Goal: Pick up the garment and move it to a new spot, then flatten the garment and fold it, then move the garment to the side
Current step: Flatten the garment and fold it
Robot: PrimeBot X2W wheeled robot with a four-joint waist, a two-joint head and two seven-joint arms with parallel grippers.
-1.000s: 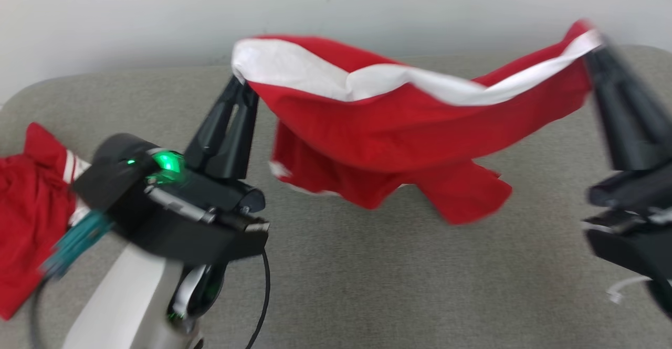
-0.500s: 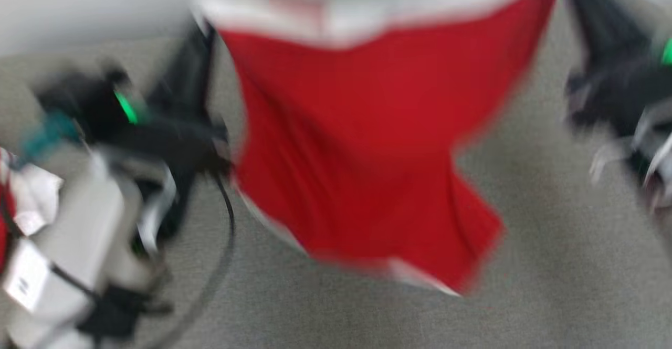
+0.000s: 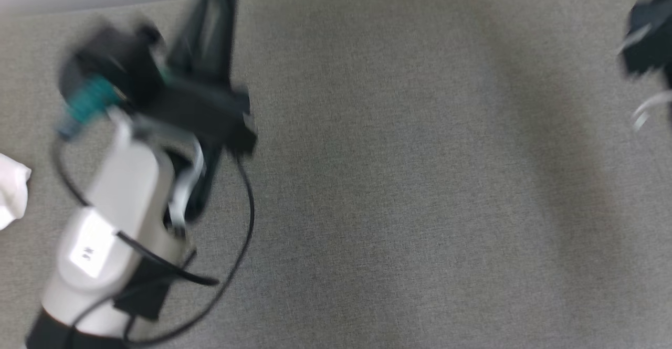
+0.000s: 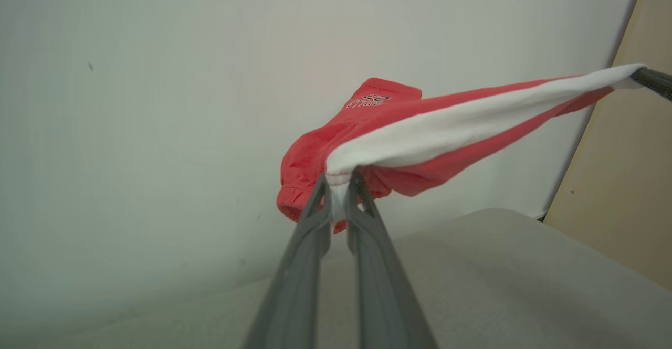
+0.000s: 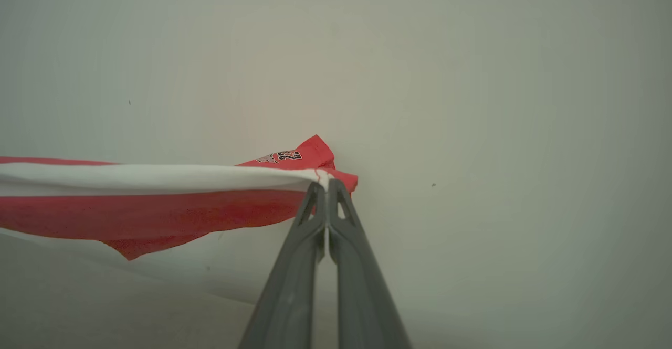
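Garment (image 4: 446,126) taut between left pincer (image 4: 340,182), right pincer (image 5: 326,184) (wrist views).

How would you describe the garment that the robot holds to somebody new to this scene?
Look above the grey table, before the pale wall. The garment is stretched in the air between the left gripper and the right gripper, each shut on one end. It is red with a white band, not the other red and white garment lying nearby.

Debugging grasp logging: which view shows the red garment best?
Left wrist view: the garment hangs stretched, its white band whole from the left gripper to the right gripper. Right wrist view crops it; head view catches a blurred sliver.
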